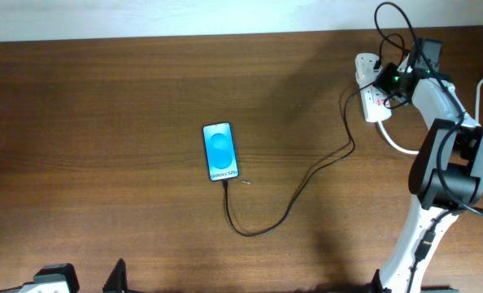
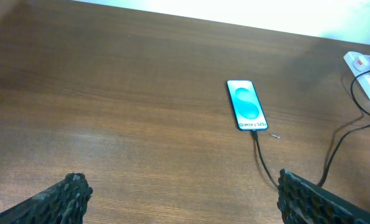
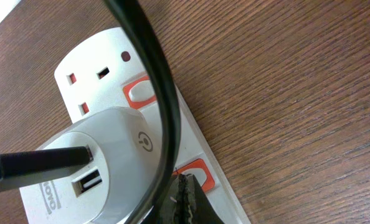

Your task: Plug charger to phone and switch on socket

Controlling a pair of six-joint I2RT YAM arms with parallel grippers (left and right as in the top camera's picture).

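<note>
The phone (image 1: pixel 219 151) lies flat mid-table with its blue screen lit. The charger's thin black cable (image 1: pixel 294 199) meets the phone's lower edge and curves right to the white socket (image 1: pixel 372 94) at the far right. In the right wrist view its black plug (image 3: pixel 42 165) sits in a white adapter (image 3: pixel 110 155) on the socket (image 3: pixel 104 74). My right gripper (image 3: pixel 184 193) is shut, empty, with its tip against a red-rimmed switch (image 3: pixel 200 174). My left gripper (image 2: pixel 182 202) hangs open over bare table near the front edge, well short of the phone (image 2: pixel 246 105).
A thick white cord (image 1: pixel 400 146) leaves the socket toward the right edge. A second red-rimmed switch (image 3: pixel 140 92) sits further along the strip. A black cable (image 3: pixel 151 74) crosses close in front of the right wrist camera. A tiny speck (image 1: pixel 247 181) lies beside the phone's lower end.
</note>
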